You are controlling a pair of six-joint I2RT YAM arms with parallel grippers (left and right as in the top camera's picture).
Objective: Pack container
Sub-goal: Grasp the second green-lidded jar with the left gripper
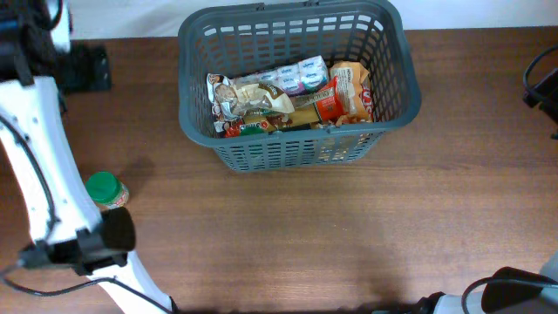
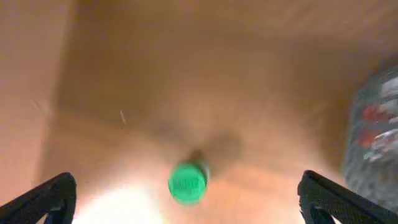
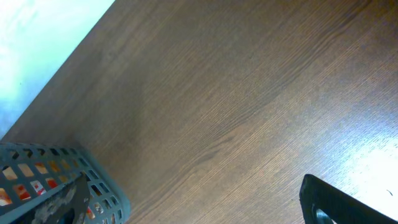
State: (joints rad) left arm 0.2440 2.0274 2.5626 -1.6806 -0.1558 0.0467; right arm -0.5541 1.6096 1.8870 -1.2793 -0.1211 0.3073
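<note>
Here the container [image 1: 288,150] sits well apart from the left tool [image 2: 185,183]; jaws spread.

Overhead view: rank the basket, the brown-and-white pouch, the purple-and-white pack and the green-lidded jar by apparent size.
1. basket
2. brown-and-white pouch
3. purple-and-white pack and green-lidded jar: these look about alike, and the pack is partly covered, so I won't rank them.

We see a brown wood-grain table [image 1: 349,227]. Toward its far edge the dark grey basket [image 1: 296,153] rests directly on the wood. Well apart from it, near the left side, a small green-lidded jar [image 1: 105,189] stands upright.
</note>
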